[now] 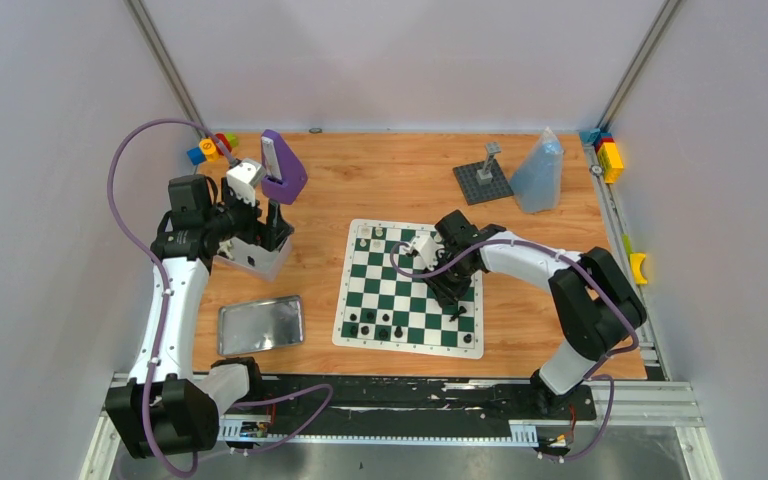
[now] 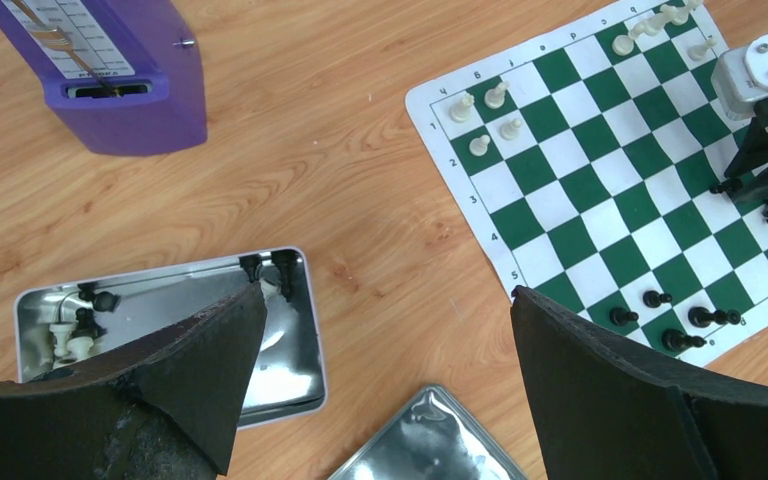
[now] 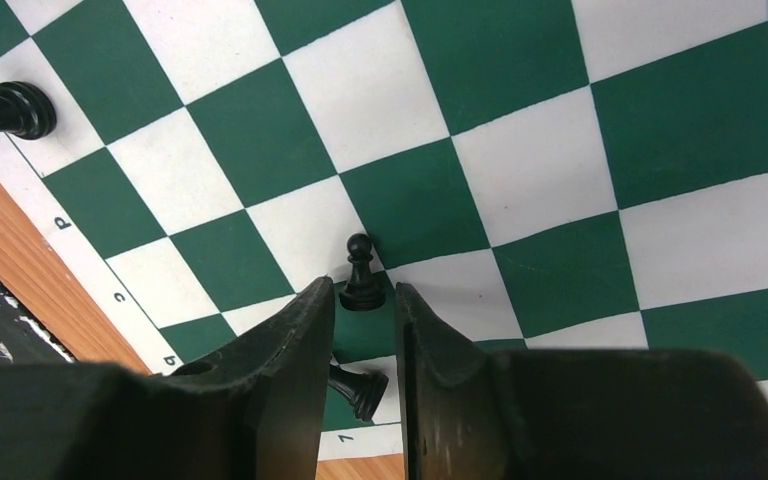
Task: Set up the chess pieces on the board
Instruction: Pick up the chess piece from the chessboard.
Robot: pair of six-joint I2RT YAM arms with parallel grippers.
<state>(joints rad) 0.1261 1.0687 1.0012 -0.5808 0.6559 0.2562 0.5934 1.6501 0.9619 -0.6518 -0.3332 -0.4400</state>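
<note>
One wooden tabletop (image 1: 380, 170), checkered board (image 1: 365, 290) near centre, pale walls (image 1: 400, 60) around.

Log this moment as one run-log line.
left gripper: open, above tin | right gripper: jaws narrow around black pawn lying on board, grip unclear

A purple metronome (image 1: 282, 165) stands back left on the wooden table (image 1: 380, 180), with coloured toy blocks (image 1: 210, 148) behind it. A shiny tin lid (image 1: 261, 324) lies nearer. Far right are a grey baseplate (image 1: 482, 183) and perhaps a bluish plastic bag (image 1: 540, 175).
</note>
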